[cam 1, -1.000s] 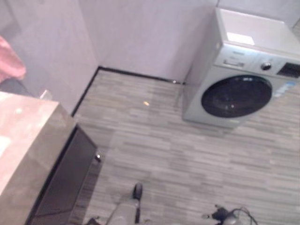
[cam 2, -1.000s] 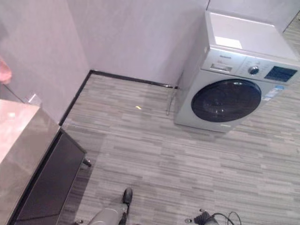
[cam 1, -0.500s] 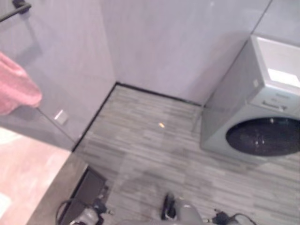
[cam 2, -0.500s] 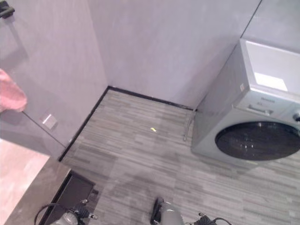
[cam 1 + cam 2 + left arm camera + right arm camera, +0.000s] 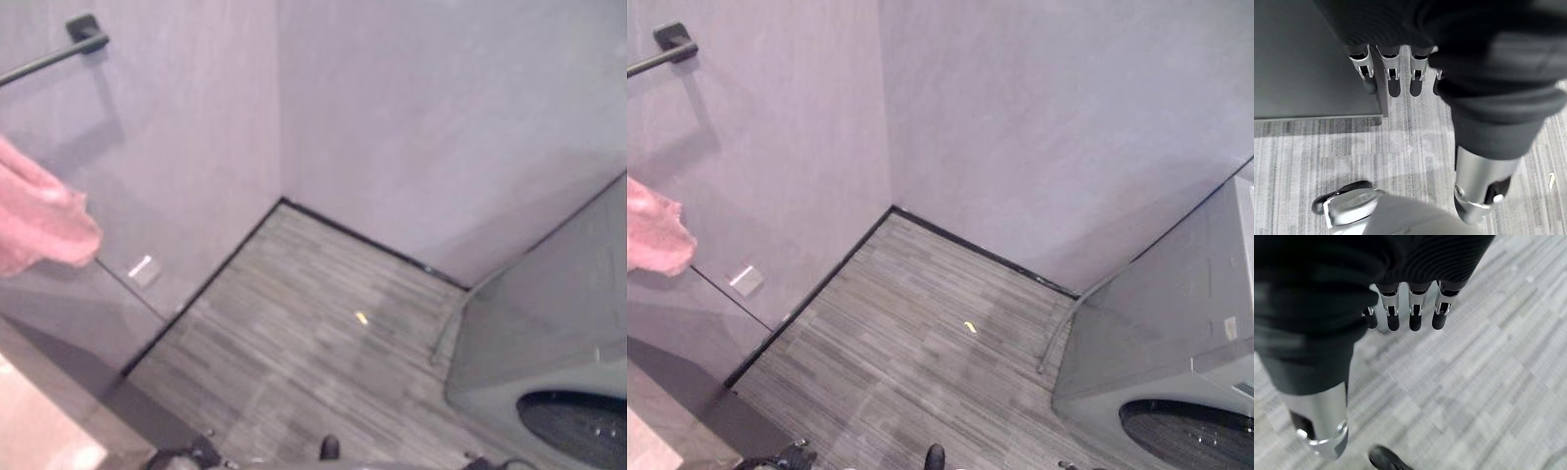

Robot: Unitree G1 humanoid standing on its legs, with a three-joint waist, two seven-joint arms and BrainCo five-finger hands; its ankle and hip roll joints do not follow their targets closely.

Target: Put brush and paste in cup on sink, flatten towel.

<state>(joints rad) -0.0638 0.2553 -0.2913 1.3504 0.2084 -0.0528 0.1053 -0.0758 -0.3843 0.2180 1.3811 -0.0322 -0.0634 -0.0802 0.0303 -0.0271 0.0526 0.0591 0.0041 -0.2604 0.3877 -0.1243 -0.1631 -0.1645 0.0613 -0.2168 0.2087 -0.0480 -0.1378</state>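
Both hands, left hand [image 5: 1400, 73] and right hand [image 5: 1400, 308], hang relaxed and empty over bare floor, while the pink towel [image 5: 39, 220] sits bunched high off to the left, so nothing looks started yet.

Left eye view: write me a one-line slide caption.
A pink towel hangs below a black wall rail in a grey-tiled corner, beside a washing machine.

The grey plank floor [image 5: 921, 362] carried a washing machine [image 5: 1176, 392] and one small yellowish scrap [image 5: 969, 326], possibly litter, beyond the right hand [image 5: 1400, 313].
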